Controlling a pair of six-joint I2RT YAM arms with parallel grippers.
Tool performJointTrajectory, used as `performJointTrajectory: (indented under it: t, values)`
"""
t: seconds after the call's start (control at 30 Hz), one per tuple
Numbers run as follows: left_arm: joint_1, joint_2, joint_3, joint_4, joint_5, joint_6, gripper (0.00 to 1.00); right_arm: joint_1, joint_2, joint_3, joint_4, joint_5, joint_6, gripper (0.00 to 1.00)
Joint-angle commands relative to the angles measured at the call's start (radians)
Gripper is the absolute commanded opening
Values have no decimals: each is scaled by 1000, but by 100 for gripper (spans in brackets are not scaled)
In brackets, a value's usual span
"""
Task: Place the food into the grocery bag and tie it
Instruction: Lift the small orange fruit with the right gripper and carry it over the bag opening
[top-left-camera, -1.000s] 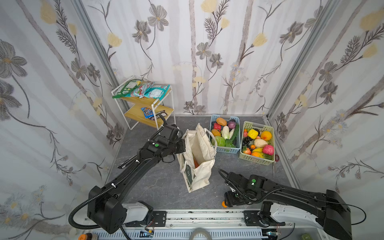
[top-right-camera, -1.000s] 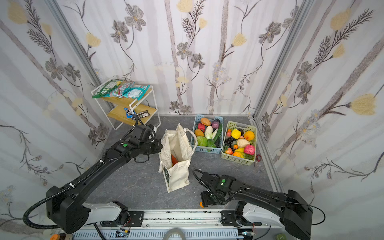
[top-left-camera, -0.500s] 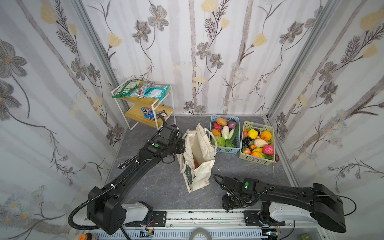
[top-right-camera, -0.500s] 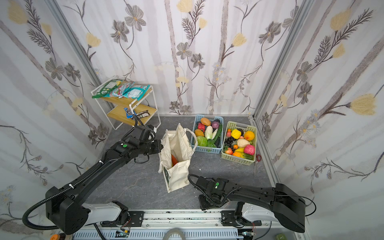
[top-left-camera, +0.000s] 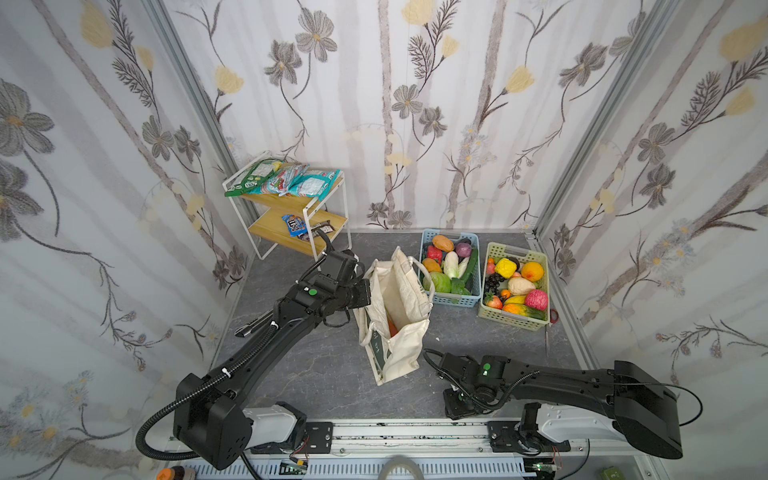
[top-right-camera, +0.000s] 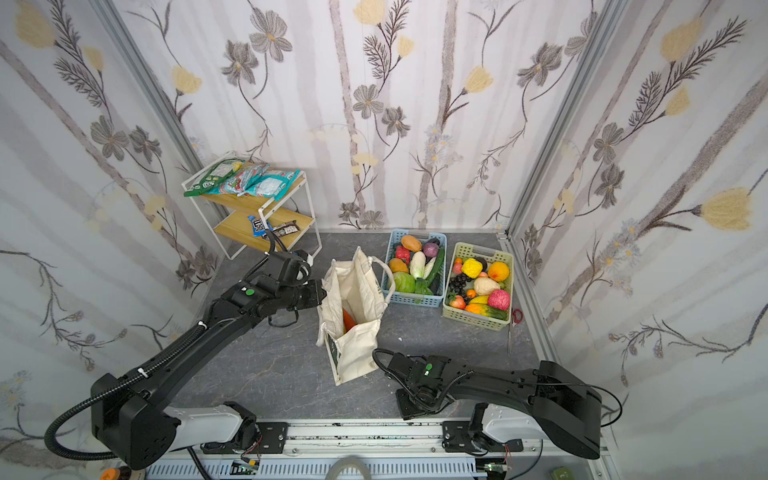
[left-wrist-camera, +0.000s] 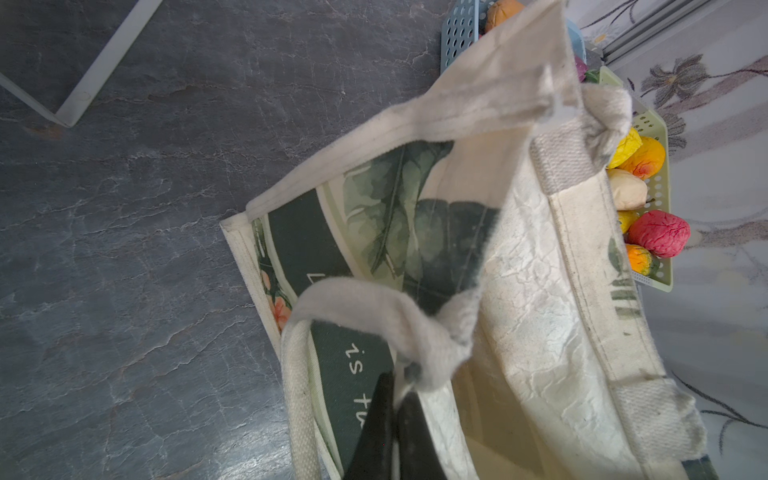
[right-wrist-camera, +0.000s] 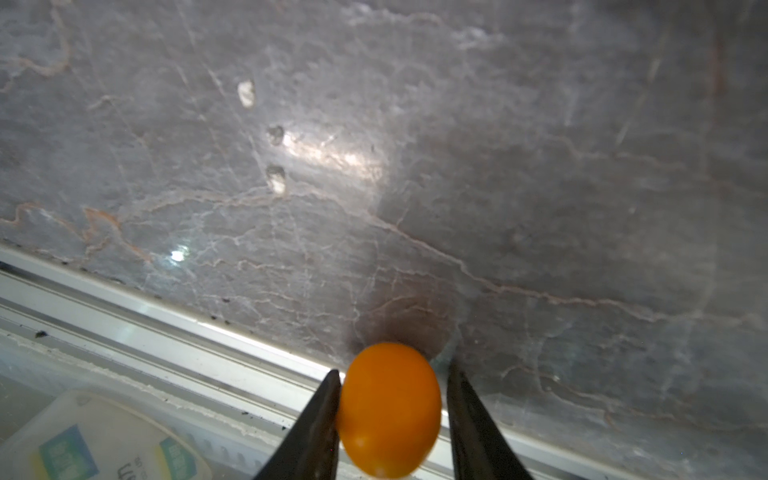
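Remote session, bagging run.

- The grocery bag (top-left-camera: 409, 291) (top-right-camera: 353, 291) stands upright mid-floor with its mouth open, just beside the blue basket (top-left-camera: 451, 300) (top-right-camera: 415, 298). An orange carrot (top-left-camera: 390, 328) (top-right-camera: 348, 320) lies inside it.
- The left gripper (left-wrist-camera: 397, 386) is closed tight on the bag's rim on the side facing the rack (top-left-camera: 328, 216). In the left wrist view I see both fingers (left-wrist-camera: 374, 436) pressed together with cream fabric bunched at their tips, right where a strap handle loops off. The bag (left-wrist-camera: 540, 270) gapes beyond them.
- The right gripper (right-wrist-camera: 392, 368) points down at the floor (right-wrist-camera: 498, 166) near the front rail (right-wrist-camera: 166, 332), well apart from the bag. Its jaws are partway apart and straddle a small orange fruit (right-wrist-camera: 390, 409). One finger (right-wrist-camera: 320, 415) touches the fruit. Between the other finger and the fruit I see a thin sliver of floor, so I log it as not yet clamped.
- In both top views the arm hides this fruit.
- The rest of the produce sits in the blue basket and the pale green basket (top-left-camera: 511, 320) (top-right-camera: 473, 320), which stand side by side against the back wall.
- The snack packets (top-left-camera: 286, 183) (top-right-camera: 245, 183) lie on the rack's two shelves.
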Motion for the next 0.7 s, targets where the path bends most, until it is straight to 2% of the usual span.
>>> performJointTrajectory:
  t: [0.0, 0.07, 0.17, 0.4, 0.67]
  values:
    - [1, 1, -4, -16, 2, 0, 0, 1, 14, 5, 73, 47, 1, 39]
    - [0, 1, -4, -16, 2, 1, 0, 0, 15, 6, 80, 44, 3, 32]
    - [0, 1, -5, -18, 0, 4, 0, 1, 12, 7, 74, 32, -1, 30]
    - [0, 1, -8, -15, -2, 4, 0, -24, -27, 83, -6, 71, -34, 31]
    - [1, 11, -2, -4, 10, -1, 0, -222, -69, 359, -234, 245, -230, 31]
